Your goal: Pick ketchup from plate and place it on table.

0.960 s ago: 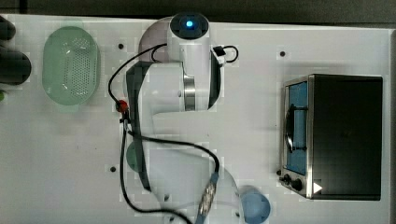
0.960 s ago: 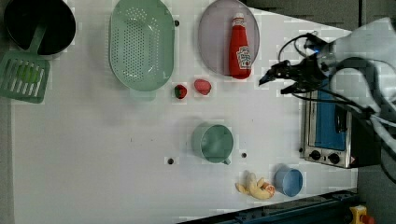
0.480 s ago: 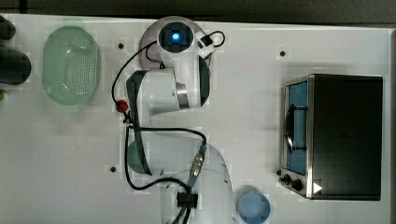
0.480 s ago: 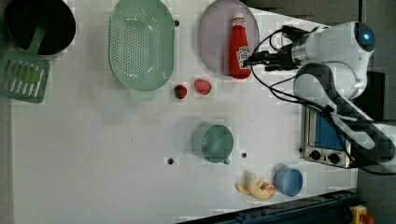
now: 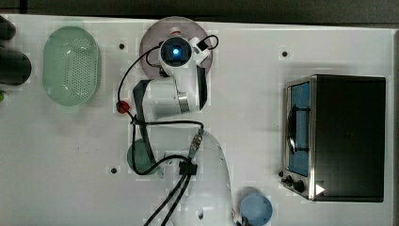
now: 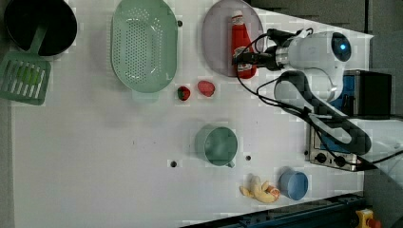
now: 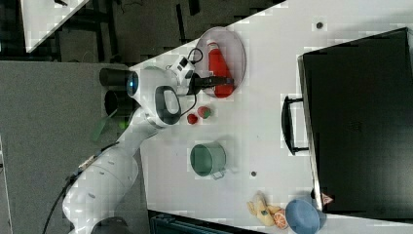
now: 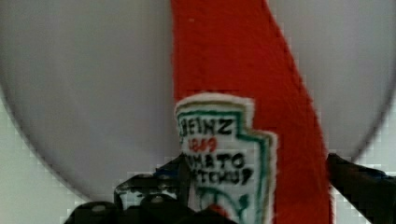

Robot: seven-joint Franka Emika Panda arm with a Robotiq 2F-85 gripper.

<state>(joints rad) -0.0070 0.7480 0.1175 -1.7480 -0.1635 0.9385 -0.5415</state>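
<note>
Your end effector (image 6: 243, 58) straddles the ketchup (image 6: 240, 40), fingers spread and not clamped.
Nearest the wrist camera, its dark fingers (image 8: 359, 186) flank the labelled lower body of the bottle; beyond, the ketchup lies flat on the plate (image 6: 216, 42), which sits at the far edge of the white surface (image 6: 95, 142).

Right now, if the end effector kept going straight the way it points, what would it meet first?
Most likely the ketchup lying on the plate: the open end effector has a finger on either side of the bottle's labelled body. How much gap remains is unclear.
</note>
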